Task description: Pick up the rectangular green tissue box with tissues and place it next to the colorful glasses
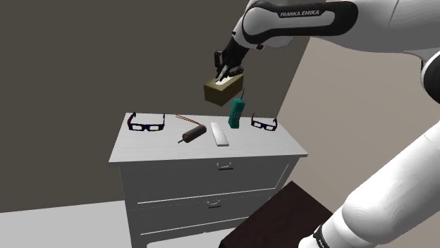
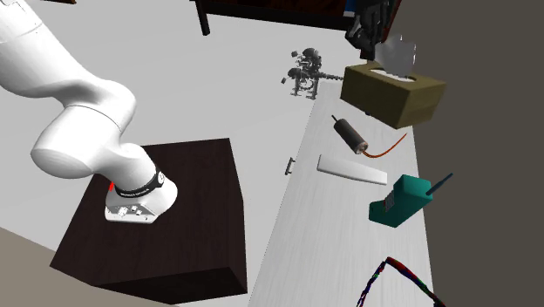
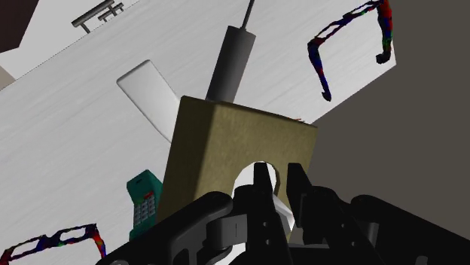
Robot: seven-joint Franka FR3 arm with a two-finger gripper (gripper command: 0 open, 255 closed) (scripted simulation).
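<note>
Overhead, the black gripper [image 1: 224, 75] has its jaws pinched narrowly on the tissue at the top of the olive tissue box [image 1: 225, 92]. It holds the box in the air above the white dresser [image 1: 151, 146] and off to the side of the teal phone [image 1: 237, 113], away from the colorful glasses [image 1: 264, 125] at the shoulder view's right.

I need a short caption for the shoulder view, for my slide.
Black gripper holds an olive tissue box in the air above a white dresser.
</note>
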